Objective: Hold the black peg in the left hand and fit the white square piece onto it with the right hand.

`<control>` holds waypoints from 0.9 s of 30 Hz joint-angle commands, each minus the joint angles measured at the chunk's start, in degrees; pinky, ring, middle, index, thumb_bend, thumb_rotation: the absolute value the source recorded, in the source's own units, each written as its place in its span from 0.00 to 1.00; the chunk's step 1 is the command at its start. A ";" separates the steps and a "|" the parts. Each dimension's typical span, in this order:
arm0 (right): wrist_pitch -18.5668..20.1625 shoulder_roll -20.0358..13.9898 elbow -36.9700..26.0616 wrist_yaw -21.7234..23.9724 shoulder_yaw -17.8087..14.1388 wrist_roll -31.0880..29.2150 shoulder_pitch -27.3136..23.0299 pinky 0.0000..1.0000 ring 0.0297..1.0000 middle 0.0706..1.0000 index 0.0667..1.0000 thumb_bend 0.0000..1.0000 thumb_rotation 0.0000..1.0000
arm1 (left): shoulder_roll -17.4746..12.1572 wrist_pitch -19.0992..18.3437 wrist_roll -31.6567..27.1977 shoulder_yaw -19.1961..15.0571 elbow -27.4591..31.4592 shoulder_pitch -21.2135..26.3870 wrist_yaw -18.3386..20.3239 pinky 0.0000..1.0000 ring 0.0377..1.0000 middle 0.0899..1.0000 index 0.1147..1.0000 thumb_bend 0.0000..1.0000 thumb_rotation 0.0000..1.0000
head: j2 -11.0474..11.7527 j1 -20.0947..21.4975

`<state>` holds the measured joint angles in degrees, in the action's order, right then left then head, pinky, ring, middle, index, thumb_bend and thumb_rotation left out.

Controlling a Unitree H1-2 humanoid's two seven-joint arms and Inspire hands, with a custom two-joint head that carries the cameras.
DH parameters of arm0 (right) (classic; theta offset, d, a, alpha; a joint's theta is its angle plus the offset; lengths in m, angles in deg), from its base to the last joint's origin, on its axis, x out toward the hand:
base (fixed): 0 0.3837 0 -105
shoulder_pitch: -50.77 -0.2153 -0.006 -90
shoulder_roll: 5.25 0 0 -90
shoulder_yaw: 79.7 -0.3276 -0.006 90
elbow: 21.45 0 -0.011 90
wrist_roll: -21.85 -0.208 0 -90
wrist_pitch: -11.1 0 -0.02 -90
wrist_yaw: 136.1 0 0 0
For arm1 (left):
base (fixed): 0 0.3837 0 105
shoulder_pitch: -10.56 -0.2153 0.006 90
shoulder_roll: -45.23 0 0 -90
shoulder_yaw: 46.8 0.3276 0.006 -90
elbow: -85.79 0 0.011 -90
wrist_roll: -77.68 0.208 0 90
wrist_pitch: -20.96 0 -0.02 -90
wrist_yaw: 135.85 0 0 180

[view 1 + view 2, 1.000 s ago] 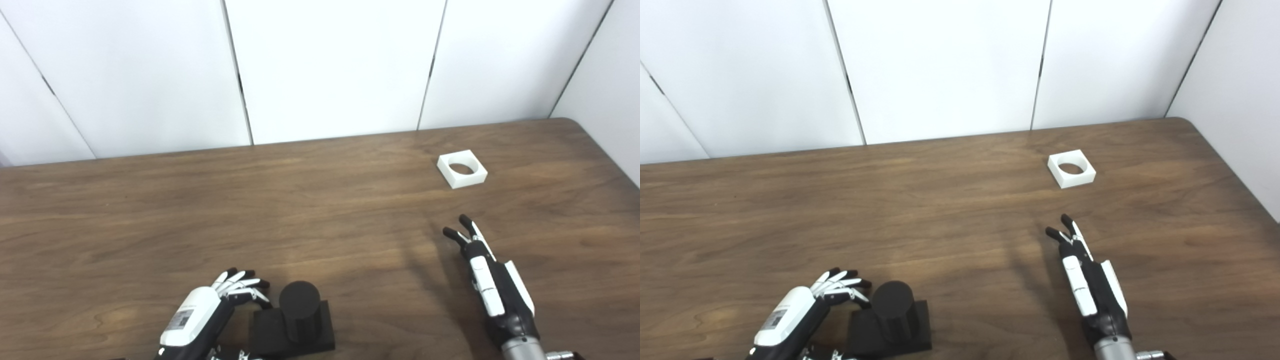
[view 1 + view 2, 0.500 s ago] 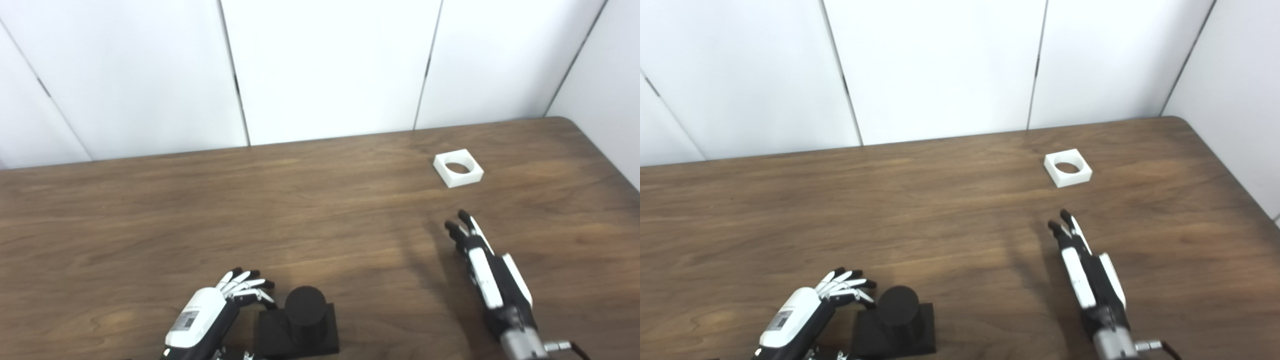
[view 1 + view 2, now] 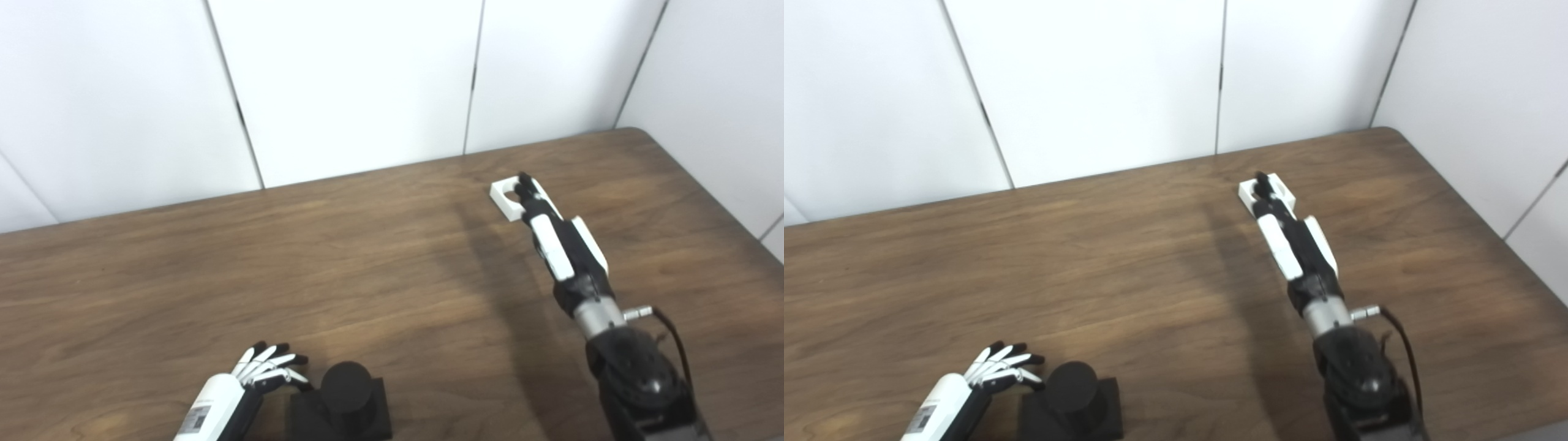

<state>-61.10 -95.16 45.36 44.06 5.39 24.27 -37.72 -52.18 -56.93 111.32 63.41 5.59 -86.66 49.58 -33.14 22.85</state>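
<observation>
Left eye view: right hand (image 3: 560,236) stretched out flat, fingertips over the white square piece (image 3: 507,197) at the tabletop's (image 3: 367,257) far side; grip cannot be told. Left hand (image 3: 245,386) open, fingers spread, just beside the black peg (image 3: 345,386), well nearer than the piece.

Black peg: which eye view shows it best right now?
The left eye view. The black peg and most of its square base sit inside the frame, with the open left hand just beside it. The right eye view shows the same peg nearer the left edge, with about as much of the base cut off.
</observation>
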 commanded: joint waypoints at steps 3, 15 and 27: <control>0.75 -5.52 1.43 1.57 1.41 7.00 -5.07 1.00 0.99 0.97 0.97 0.66 0.71 | -1.57 -0.31 1.57 0.30 -3.54 -1.31 2.05 1.00 0.92 0.81 0.42 0.52 0.05 | 1.02 3.09; 6.05 -21.76 12.77 13.43 11.38 24.81 -18.91 0.91 0.99 0.96 0.92 0.90 0.27 | -1.80 4.32 -0.53 -1.44 -7.70 -1.14 0.68 1.00 0.92 0.81 0.42 0.52 0.05 | 4.05 7.68; 4.00 -25.99 23.98 19.40 18.51 34.45 -29.92 0.98 1.00 0.99 0.90 0.91 0.14 | -1.26 5.43 -0.92 -2.35 -8.72 -1.38 0.66 1.00 0.92 0.80 0.42 0.52 0.05 | 5.21 8.11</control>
<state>-55.15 -118.77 70.05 63.41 24.08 57.28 -64.27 -52.43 -50.34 109.18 61.09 1.50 -86.26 49.27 -27.86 30.94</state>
